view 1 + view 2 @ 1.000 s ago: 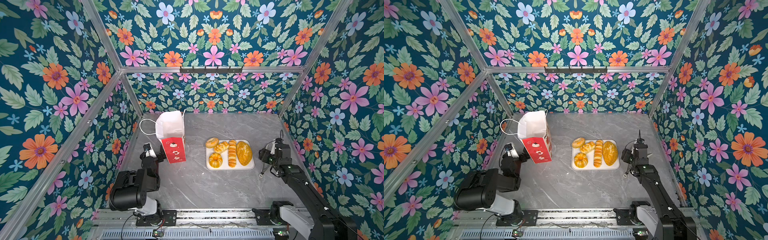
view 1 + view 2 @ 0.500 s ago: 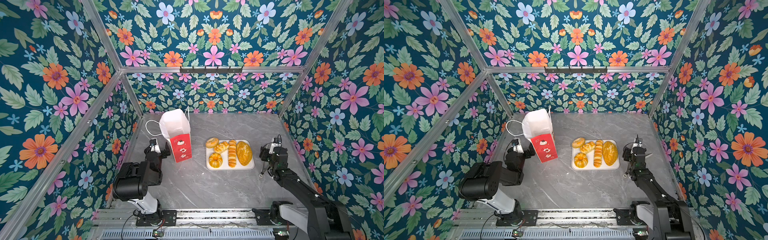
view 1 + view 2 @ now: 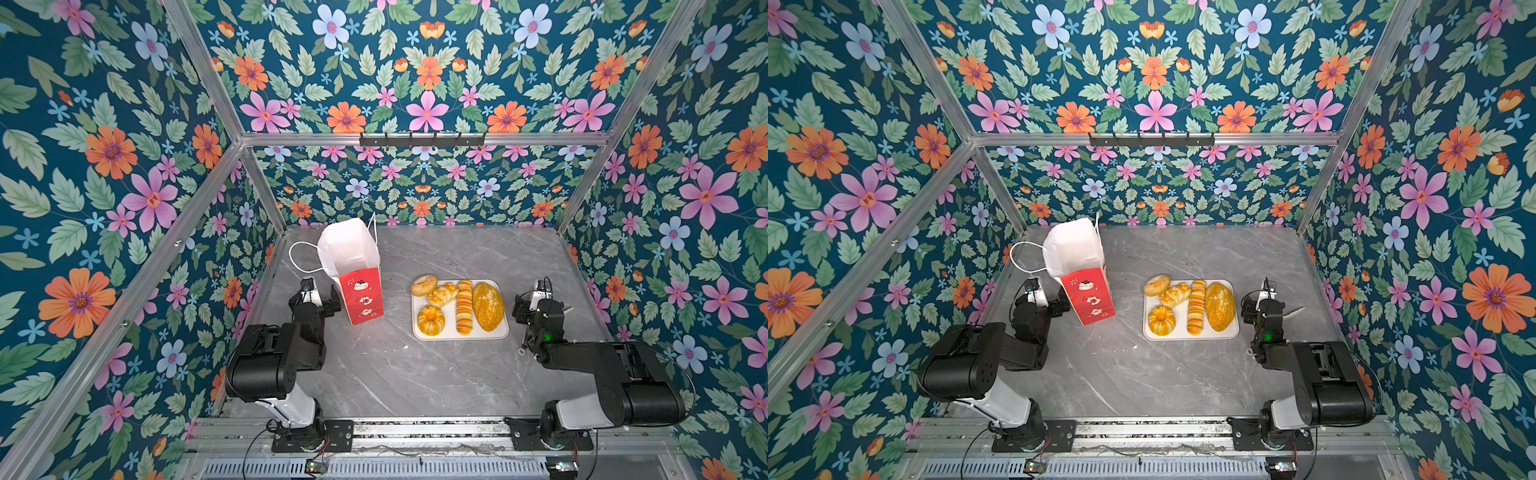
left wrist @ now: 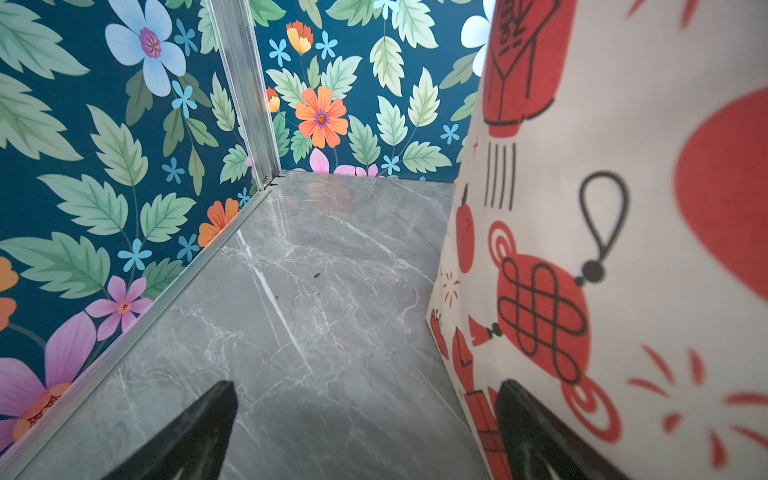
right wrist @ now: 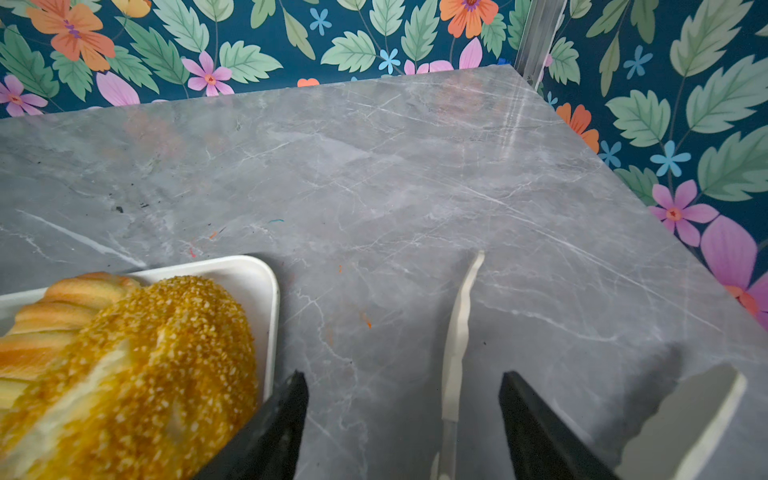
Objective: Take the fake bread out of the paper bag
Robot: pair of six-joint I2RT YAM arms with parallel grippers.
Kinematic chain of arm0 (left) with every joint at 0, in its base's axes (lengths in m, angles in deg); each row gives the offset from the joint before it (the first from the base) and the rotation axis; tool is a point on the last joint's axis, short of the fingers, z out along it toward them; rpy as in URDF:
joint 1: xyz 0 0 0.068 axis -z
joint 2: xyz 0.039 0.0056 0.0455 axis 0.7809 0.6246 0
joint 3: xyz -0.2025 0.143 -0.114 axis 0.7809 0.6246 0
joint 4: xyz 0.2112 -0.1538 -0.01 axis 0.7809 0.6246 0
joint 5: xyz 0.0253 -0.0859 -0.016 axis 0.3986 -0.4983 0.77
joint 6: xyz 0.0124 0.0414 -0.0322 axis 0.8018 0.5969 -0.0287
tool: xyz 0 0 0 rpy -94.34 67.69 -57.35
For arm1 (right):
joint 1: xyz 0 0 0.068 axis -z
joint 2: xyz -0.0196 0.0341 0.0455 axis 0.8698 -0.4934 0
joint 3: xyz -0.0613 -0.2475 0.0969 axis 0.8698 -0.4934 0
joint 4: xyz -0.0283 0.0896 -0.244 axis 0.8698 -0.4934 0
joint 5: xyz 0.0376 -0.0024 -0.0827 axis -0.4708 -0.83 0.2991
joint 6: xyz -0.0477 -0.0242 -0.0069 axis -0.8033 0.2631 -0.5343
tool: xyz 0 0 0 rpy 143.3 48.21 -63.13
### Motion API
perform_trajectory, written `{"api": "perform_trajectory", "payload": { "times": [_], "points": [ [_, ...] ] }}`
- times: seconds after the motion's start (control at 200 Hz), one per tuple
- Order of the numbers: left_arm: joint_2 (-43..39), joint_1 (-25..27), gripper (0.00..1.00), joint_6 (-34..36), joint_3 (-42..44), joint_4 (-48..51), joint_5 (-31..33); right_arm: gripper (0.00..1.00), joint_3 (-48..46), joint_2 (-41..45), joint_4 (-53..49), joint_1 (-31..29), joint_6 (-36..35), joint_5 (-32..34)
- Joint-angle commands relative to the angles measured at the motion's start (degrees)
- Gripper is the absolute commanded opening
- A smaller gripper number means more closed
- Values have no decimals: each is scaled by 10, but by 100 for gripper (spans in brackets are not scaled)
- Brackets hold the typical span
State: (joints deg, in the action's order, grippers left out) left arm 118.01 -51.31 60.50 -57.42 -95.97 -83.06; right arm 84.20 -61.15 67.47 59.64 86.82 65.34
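Note:
The paper bag (image 3: 360, 297) stands upright at the left, red outside with its white inside facing up and no bread showing in it. All of the fake bread lies on a white tray (image 3: 457, 336): bagel (image 3: 424, 284), pastry (image 3: 442, 294), ridged loaf (image 3: 464, 307), seeded loaf (image 3: 488, 306) and ring bun (image 3: 431, 320). My left gripper (image 4: 365, 399) is open and low beside the bag (image 4: 623, 249), one finger (image 4: 536, 428) against its side. My right gripper (image 5: 403, 382) is open over bare table beside the tray (image 5: 266, 282) and seeded loaf (image 5: 145, 374).
A thin white strip (image 5: 457, 332) lies between the right fingers, and a second white piece (image 5: 685, 415) lies beside them. The bag's cord handle (image 3: 299, 257) loops toward the left wall. Flowered walls close in three sides of the grey marble table (image 3: 415, 374).
The bag has shifted a little to the right and stands free. The left arm now rests still beside it. The right arm has folded back toward its base.

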Motion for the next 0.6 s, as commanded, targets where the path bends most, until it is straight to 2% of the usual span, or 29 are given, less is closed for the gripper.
{"api": "perform_trajectory", "payload": {
  "times": [0.0,0.07,0.385,0.495,0.595],
  "points": [
    [0,0,100,6,-1,-3,1,86,2,1,29,-1,1,13],
    [0,0,100,6,-1,-3,1,99,3,1,32,-1,-1,13],
    [1,0,100,5,-1,-3,2,99,-19,3,68,-1,3,24],
    [0,0,100,6,-1,-3,1,99,-40,5,114,-1,-5,2],
    [0,0,100,6,-1,-3,1,99,-65,4,161,-1,-29,-56]
  ]
}}
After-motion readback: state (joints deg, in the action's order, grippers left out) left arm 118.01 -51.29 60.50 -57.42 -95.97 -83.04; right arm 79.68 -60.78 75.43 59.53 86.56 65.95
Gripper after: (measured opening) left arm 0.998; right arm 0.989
